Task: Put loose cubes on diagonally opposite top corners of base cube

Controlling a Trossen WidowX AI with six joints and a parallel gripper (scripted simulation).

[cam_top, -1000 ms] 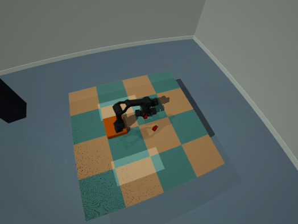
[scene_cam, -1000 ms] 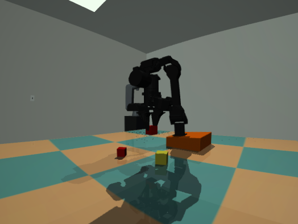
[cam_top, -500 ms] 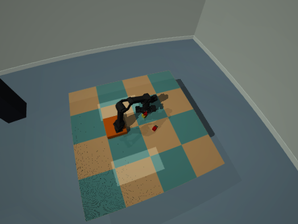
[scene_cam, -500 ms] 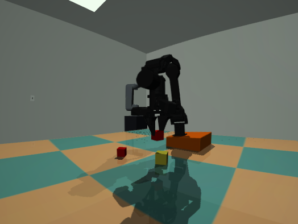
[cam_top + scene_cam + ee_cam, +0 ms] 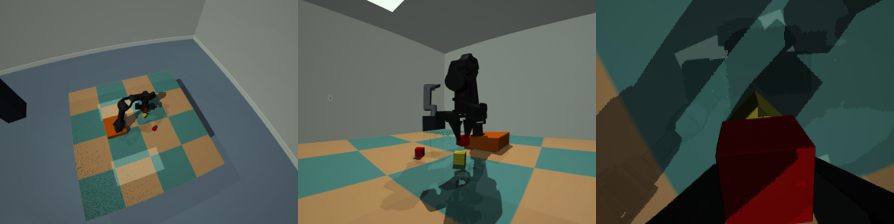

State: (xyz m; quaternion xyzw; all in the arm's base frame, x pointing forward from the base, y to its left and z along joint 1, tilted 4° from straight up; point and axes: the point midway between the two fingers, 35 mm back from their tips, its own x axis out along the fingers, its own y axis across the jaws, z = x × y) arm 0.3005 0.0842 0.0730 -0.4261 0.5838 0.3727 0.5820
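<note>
The partly open gripper (image 5: 144, 108) (image 5: 463, 137) (image 5: 764, 169) grips a red cube (image 5: 144, 111) (image 5: 463, 140) (image 5: 768, 175) above the floor. The yellow cube (image 5: 144, 115) (image 5: 459, 158) (image 5: 756, 111) stands near; another red cube (image 5: 154, 128) (image 5: 419, 152) lies apart.

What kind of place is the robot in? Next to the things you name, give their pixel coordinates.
It looks like a plain indoor room, maybe a robot practice space. You can see bare grey walls (image 5: 99, 31) (image 5: 369, 74), a green-and-tan checkered floor patch (image 5: 136, 177) (image 5: 332, 170), and a black robot arm (image 5: 120, 111) (image 5: 466, 74) with its fingers (image 5: 463, 139) around a little red cube (image 5: 144, 111) (image 5: 463, 141) (image 5: 768, 175).
</note>
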